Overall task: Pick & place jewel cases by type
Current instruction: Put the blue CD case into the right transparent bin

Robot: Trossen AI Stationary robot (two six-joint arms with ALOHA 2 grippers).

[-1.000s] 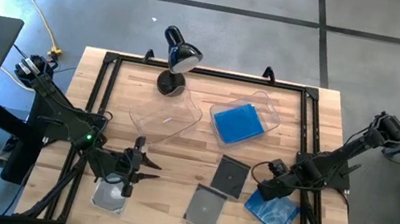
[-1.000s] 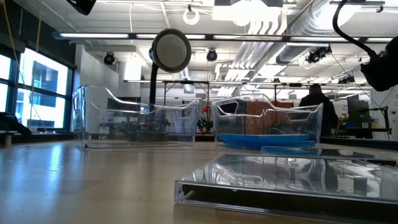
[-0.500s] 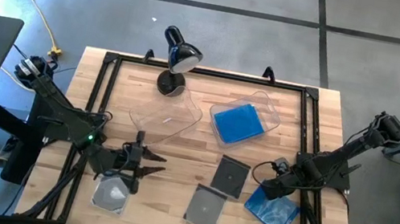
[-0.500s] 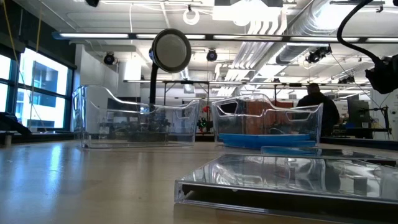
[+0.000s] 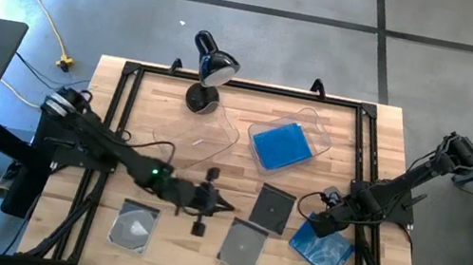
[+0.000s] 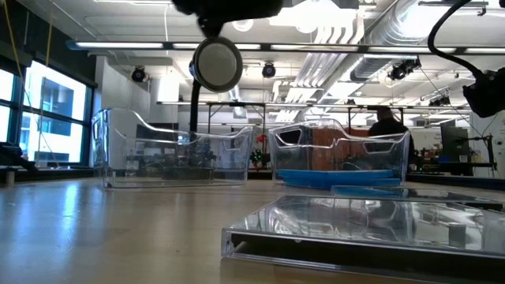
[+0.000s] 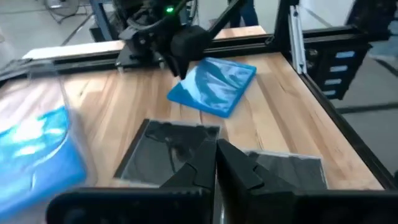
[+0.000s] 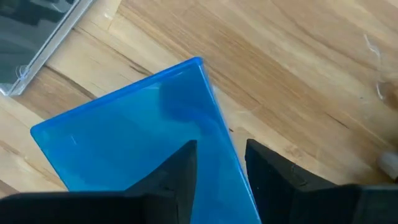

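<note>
A blue jewel case (image 5: pixel 323 248) lies flat at the table's near right and also shows in the right wrist view (image 8: pixel 137 137). My right gripper (image 5: pixel 310 226) hangs open above the case's left corner, its fingers (image 8: pixel 180 171) on either side of one edge. Two dark grey cases (image 5: pixel 274 208) (image 5: pixel 242 246) lie flat near the middle. A third grey case (image 5: pixel 132 228) lies flat at the near left. My left gripper (image 5: pixel 222 209) is shut and empty above the table's middle, pointing at the two grey cases (image 7: pixel 168 149). More blue cases (image 5: pixel 281 145) lie in the right clear bin.
An empty clear bin (image 5: pixel 197 140) and a clear bin (image 5: pixel 319 127) holding blue cases stand at the back middle. A black desk lamp (image 5: pixel 208 70) stands at the far edge. A black frame (image 5: pixel 119 113) runs around the tabletop. A person (image 6: pixel 387 122) stands far off in the room.
My left gripper has gone from above the near-left grey case toward the table's right, to the middle beside the two grey cases. That case stays flat where it was. My right gripper has kept nearly still.
</note>
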